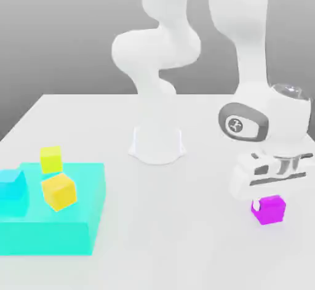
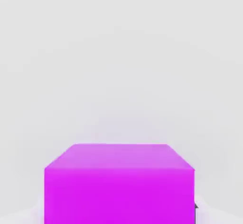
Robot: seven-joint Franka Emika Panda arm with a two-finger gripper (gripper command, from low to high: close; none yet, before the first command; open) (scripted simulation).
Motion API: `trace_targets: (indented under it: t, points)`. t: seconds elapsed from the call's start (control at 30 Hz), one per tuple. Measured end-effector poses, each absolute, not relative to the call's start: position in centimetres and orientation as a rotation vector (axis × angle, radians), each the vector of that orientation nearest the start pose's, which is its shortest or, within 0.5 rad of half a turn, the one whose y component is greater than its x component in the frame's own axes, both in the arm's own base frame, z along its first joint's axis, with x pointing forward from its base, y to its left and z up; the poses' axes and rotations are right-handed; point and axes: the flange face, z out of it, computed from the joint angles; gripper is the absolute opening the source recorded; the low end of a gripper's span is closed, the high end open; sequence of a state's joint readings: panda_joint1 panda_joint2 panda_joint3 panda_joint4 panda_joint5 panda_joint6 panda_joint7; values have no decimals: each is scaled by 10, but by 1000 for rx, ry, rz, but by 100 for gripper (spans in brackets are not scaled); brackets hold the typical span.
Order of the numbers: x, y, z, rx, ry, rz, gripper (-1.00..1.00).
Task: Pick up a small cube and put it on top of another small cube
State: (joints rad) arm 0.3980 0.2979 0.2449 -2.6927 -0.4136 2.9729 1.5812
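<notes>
A small magenta cube sits on the white table at the exterior view's right. My gripper has come straight down over it, and its fingers are shut on the cube's sides; one white fingertip shows at the cube's left face. In the hand view the magenta cube looms large and close. Far off at the exterior view's left, a yellow-green cube and an orange-yellow cube rest on a teal block.
The teal block is a low, wide platform at the front left, with a cyan cube at its left end. The arm's white base stands at the table's middle rear.
</notes>
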Motion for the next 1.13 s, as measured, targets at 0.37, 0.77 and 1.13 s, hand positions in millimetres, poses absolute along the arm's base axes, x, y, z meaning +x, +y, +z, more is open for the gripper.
trace_targets:
  t: [0.37,0.77,1.13]
  points:
    - [339,208,210,-2976,1071,-28,-100]
    - [398,-99,309,-2499,1977,-26,-100]
    - [354,-205,288,-2221,2219,1,100]
